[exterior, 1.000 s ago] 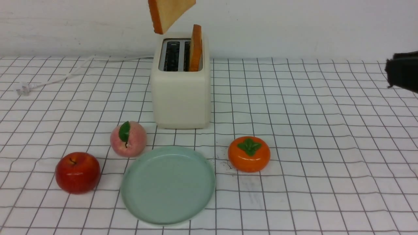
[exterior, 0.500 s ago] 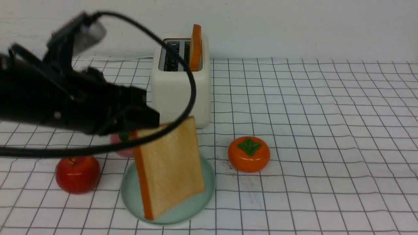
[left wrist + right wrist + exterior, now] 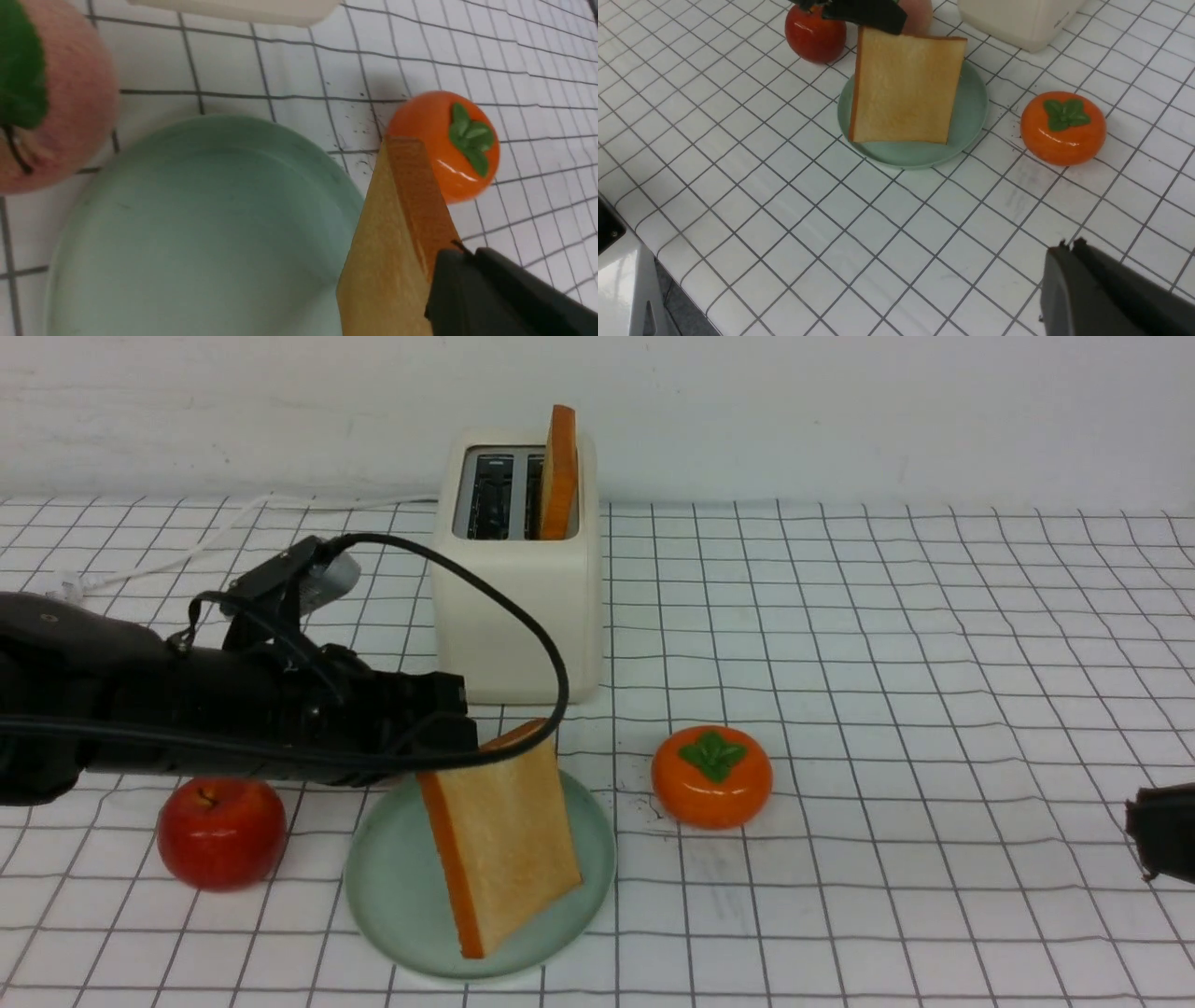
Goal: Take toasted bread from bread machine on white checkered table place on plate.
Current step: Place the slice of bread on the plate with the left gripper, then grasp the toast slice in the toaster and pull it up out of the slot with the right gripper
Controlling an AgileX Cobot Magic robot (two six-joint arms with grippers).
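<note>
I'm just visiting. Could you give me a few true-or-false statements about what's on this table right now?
The left gripper grips a toast slice, tilted over the plate. True.
Both slots of the toaster are empty. False: a second slice stands in one slot.
The persimmon sits on the plate. False: it rests on the table beside it.
The right gripper is shut and holds nothing. True.
</note>
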